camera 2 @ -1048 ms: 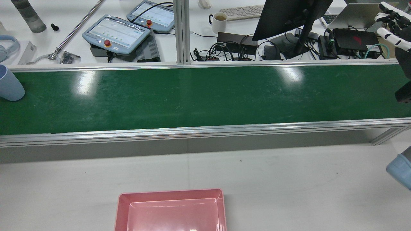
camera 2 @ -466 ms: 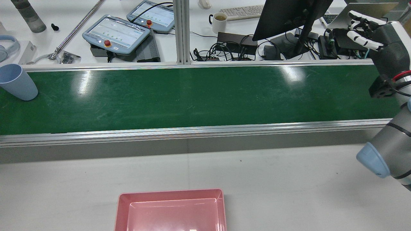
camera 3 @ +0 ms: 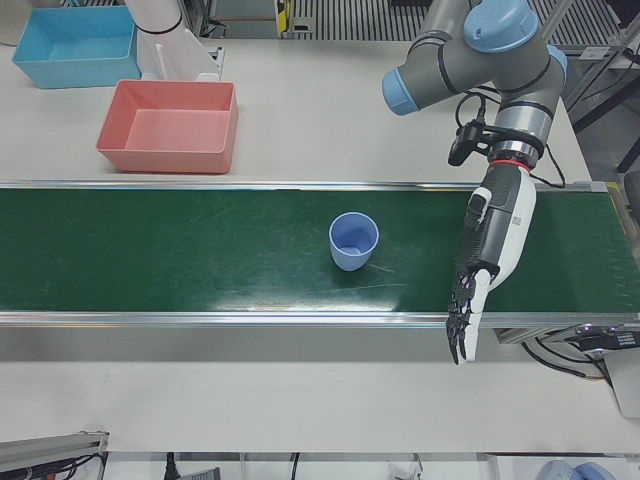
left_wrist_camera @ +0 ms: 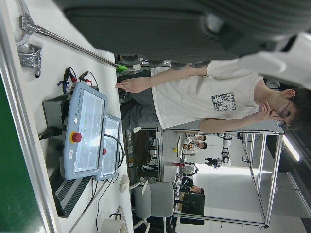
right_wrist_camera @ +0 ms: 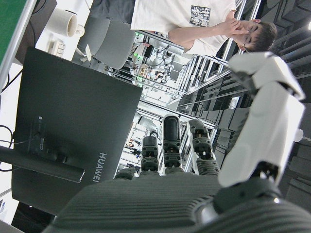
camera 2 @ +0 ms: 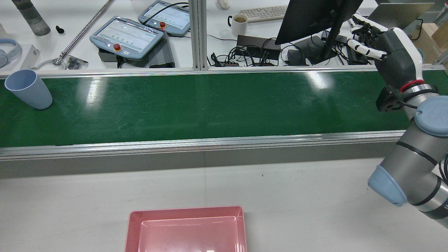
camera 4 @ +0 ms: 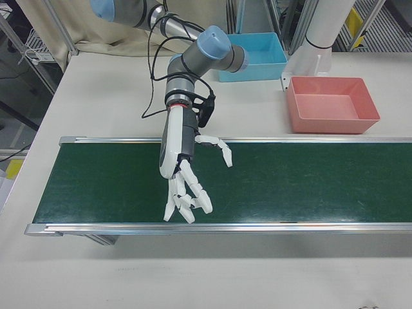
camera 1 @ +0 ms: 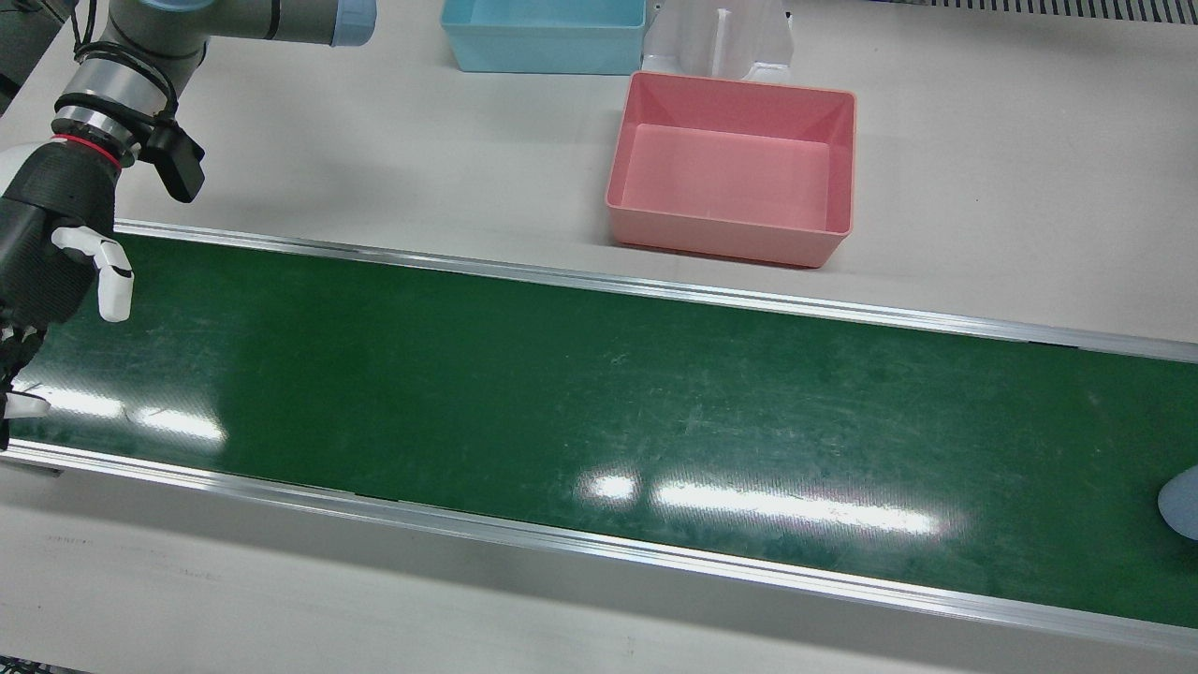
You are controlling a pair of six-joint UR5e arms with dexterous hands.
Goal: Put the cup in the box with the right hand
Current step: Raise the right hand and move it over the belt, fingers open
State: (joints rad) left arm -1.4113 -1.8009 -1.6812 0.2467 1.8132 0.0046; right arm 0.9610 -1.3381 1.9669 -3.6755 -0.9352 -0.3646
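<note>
Cropping the cup [camera 1: 1181,504] at the front view's edge, right hand [camera 4: 182,168] spread empty.

Cup [camera 3: 354,240] is seen upright on the belt [camera 2: 210,105], toward the robot's left end. Right hand [camera 4: 183,170] is held over the belt's opposite end, left hand [camera 3: 485,265] over the left end, beyond the cup. Box [camera 1: 735,168] sits on the desk [camera 2: 315,196] between belt and robot.

The right hand [camera 4: 183,174] hung over the green belt [camera 4: 309,180], fingers spread and empty, well apart from the pink box [camera 4: 333,106].
</note>
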